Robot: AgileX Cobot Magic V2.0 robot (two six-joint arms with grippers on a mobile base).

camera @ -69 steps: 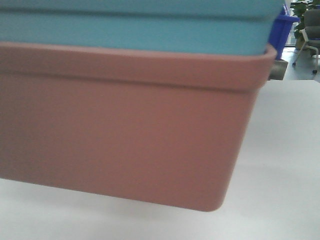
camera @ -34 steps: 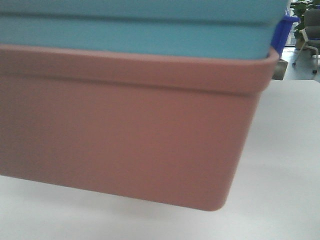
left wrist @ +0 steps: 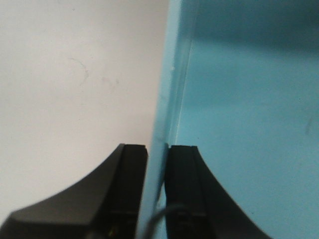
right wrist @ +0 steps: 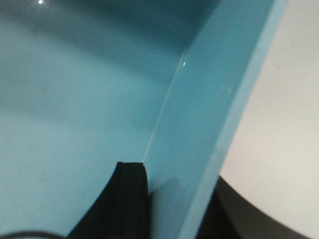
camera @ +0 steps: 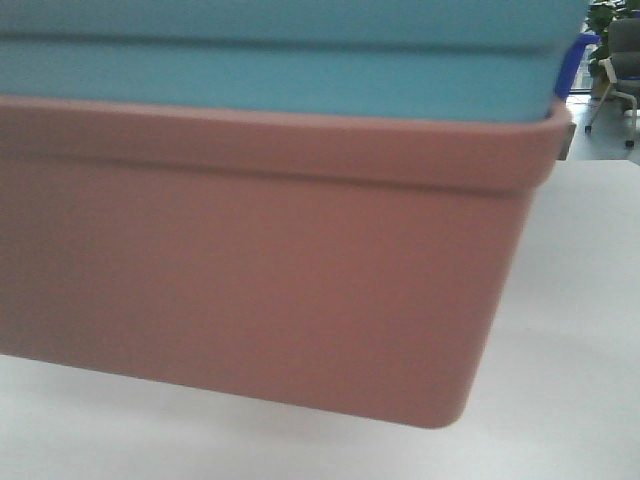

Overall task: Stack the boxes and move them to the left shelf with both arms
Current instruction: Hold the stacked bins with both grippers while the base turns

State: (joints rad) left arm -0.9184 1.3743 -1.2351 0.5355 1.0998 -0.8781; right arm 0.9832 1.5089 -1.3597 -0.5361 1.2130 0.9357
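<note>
My left pincer (left wrist: 157, 164) is clamped on a side wall of the blue bin (left wrist: 239, 124), one finger outside and one inside, reaching down over the rim. That bin sits nested in the pink bin (camera: 250, 270). Gripping opposite walls keeps the stack level, and it seems to hang just clear of the white counter (camera: 580, 300). My right pincer (right wrist: 172, 199) pinches the opposite wall the same way. The shelf is out of view.
</note>
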